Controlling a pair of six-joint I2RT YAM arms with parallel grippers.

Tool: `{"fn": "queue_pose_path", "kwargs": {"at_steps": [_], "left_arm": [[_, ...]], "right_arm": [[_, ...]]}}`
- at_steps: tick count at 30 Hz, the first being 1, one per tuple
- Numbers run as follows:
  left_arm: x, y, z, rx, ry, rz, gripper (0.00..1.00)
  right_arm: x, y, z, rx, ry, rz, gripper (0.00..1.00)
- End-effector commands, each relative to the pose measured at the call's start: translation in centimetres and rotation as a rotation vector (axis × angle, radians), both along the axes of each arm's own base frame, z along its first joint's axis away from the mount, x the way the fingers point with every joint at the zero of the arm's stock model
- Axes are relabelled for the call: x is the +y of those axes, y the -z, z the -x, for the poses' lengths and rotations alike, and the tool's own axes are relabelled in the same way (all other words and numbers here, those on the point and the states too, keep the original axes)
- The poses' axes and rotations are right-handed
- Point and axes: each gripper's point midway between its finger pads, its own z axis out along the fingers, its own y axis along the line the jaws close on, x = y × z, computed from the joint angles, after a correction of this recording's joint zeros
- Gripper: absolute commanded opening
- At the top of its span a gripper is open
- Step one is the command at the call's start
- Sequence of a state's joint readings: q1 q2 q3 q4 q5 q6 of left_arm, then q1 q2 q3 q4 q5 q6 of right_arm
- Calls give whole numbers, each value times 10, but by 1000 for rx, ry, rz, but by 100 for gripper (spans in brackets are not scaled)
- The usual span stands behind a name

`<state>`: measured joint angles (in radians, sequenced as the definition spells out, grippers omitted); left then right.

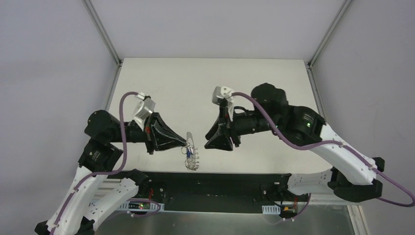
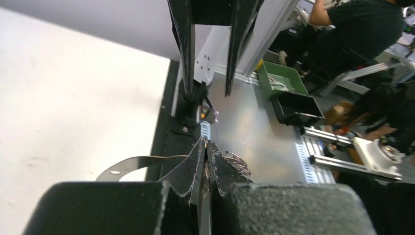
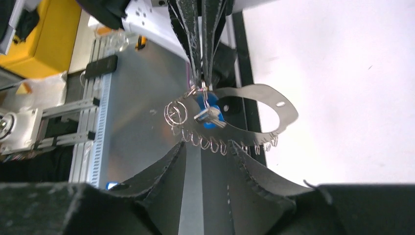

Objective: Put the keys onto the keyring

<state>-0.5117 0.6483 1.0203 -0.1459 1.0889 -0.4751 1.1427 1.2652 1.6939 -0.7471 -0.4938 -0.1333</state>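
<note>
My left gripper (image 1: 188, 140) is shut on the top of the keyring (image 1: 192, 157), a silvery ring with small wire loops along its rim, which hangs over the table's near edge. A key (image 1: 188, 152), small and bright blue with a silvery end, hangs on the ring. In the right wrist view the keyring (image 3: 266, 100) and the key (image 3: 209, 115) hang just past my right gripper (image 3: 207, 144), which is open and holds nothing. The left wrist view shows the left gripper (image 2: 205, 143) pinched on the keyring (image 2: 131, 164), with the right gripper (image 2: 208, 90) opposite.
The white table (image 1: 210, 88) ends at a black strip (image 1: 215, 181) along its near edge, under the ring. Beyond the bench, the left wrist view shows a green bin (image 2: 281, 78) and a seated person (image 2: 372, 29).
</note>
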Motion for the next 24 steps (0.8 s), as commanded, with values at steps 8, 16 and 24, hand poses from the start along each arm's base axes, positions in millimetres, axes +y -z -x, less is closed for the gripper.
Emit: {"fn": "queue_pose_path", "kwargs": {"at_steps": [8, 16, 24], "left_arm": [[18, -82, 8, -389, -133, 389, 0], [31, -100, 2, -470, -227, 555, 0], [43, -110, 3, -480, -254, 716, 0]], "right_arm": [[3, -65, -10, -201, 37, -346, 40], [16, -82, -13, -316, 8, -461, 39], [23, -94, -14, -438, -30, -575, 40]]}}
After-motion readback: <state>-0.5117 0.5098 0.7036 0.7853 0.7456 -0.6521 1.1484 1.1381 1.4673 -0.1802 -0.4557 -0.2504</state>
